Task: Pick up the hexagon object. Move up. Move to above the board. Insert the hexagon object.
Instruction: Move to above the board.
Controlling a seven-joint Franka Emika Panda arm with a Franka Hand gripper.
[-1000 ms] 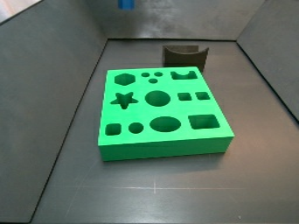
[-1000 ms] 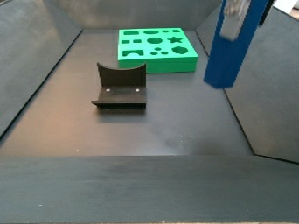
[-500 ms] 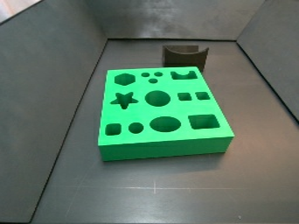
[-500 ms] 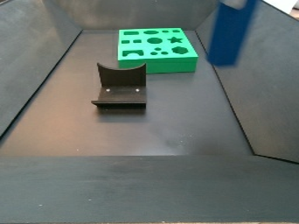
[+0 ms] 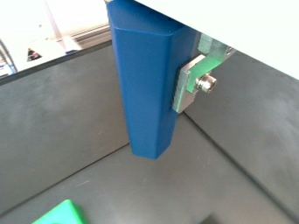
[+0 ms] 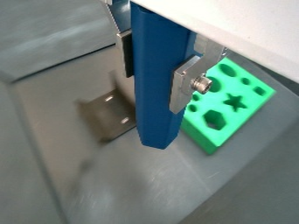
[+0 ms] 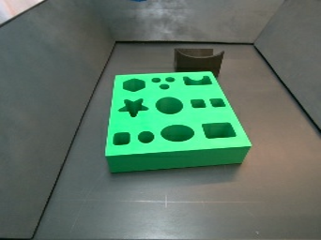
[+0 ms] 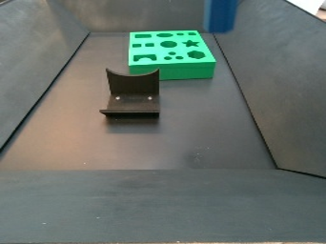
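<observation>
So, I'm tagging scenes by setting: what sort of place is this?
Likely a lab test cell for robot peg insertion: a bare dark walled bin, a green board with shaped holes, a fixture, and a gripper holding a blue peg.

You get even, soft light in both side views. Near the gripper (image 6: 156,83), the floor (image 6: 105,188) in a wrist view looks blurred.

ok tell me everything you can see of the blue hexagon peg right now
The hexagon object is a plain blue, smooth, plastic-looking prism with flat facets. It hangs upright, clamped in the gripper: silver finger plates press its opposite sides, and its lower end is free, touching nothing. It is raised well above the floor; in a side view only its bottom tip shows at the top edge, near the board.
</observation>
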